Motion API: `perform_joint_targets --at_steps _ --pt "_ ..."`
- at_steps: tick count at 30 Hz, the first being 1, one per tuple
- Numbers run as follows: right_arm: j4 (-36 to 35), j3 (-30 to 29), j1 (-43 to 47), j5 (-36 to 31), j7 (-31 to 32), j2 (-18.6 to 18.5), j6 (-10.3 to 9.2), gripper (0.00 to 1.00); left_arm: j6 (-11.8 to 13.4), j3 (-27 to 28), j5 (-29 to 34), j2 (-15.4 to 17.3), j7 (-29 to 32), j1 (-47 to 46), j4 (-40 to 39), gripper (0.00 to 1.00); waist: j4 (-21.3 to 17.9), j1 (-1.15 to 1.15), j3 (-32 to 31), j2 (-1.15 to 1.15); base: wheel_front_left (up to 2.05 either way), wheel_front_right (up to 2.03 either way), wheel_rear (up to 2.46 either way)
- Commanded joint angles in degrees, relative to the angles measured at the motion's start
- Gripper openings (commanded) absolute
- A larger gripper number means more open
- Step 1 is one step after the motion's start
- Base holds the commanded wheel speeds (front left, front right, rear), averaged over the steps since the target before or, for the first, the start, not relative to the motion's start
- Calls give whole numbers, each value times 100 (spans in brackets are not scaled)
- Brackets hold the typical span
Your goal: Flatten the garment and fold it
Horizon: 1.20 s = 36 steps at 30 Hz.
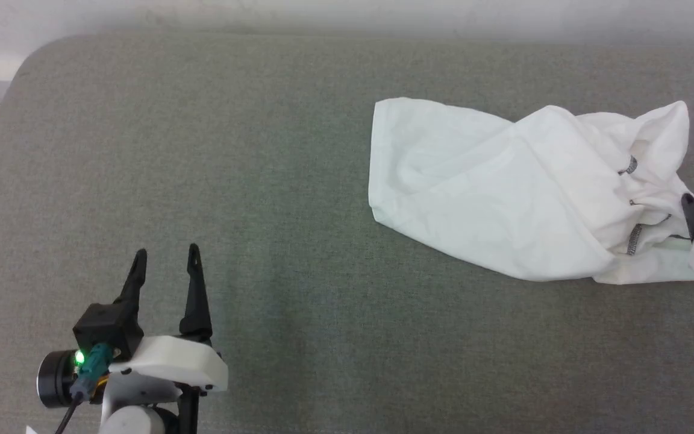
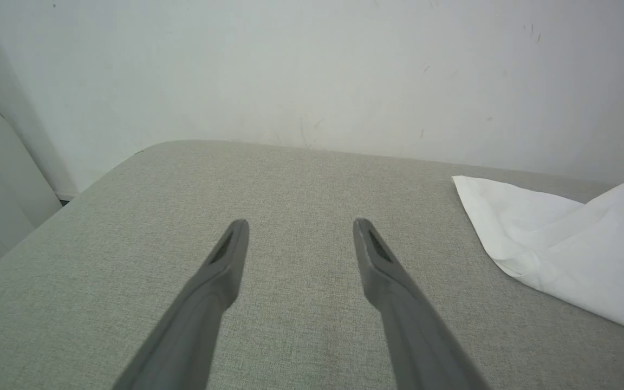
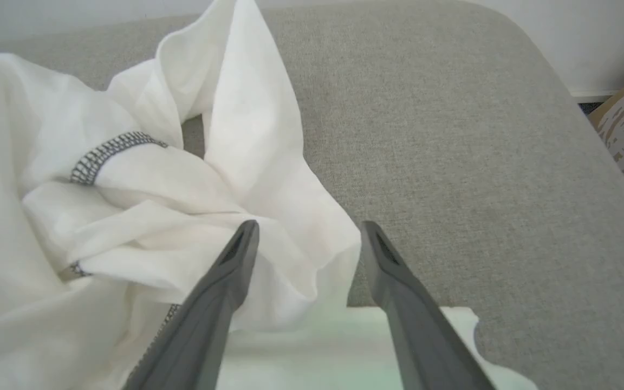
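The white shirt [image 1: 491, 193] lay crumpled on the right side of the grey table [image 1: 202, 150]; the right gripper [image 3: 309, 225] was open over its edge; the left gripper [image 1: 167, 251] was open, well apart.

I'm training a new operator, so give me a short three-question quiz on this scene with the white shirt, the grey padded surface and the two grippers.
1. True or false: the thin white shirt with dark zigzag stitching lies flat and smooth on the grey woven surface.
2. Which gripper's fingers are at the shirt? A: left gripper; B: right gripper.
3. Fill in: the left gripper's jaws stand ____.
Key: 1 false, it is bunched; 2 B; 3 open.
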Motion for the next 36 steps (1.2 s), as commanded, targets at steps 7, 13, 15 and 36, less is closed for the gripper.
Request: perform_joint_targets --at_steps 7,13,15,36 --pt "-634 91 129 -211 -631 523 -12 100 99 18 -14 126 138 150 -93 100 -139 0 -299 0 0 0 0" --pt "-2157 705 545 6 671 729 -12 100 143 0 -10 166 215 216 -177 100 -142 0 -389 0 0 0 0" --pt "-2637 843 696 122 1262 658 -12 100 152 -4 -12 173 228 225 -204 100 -135 0 -384 0 0 0 0" --pt "-5158 1130 1681 319 3445 694 -12 0 163 -43 -60 193 180 173 -148 100 -113 0 -304 0 0 0 0"
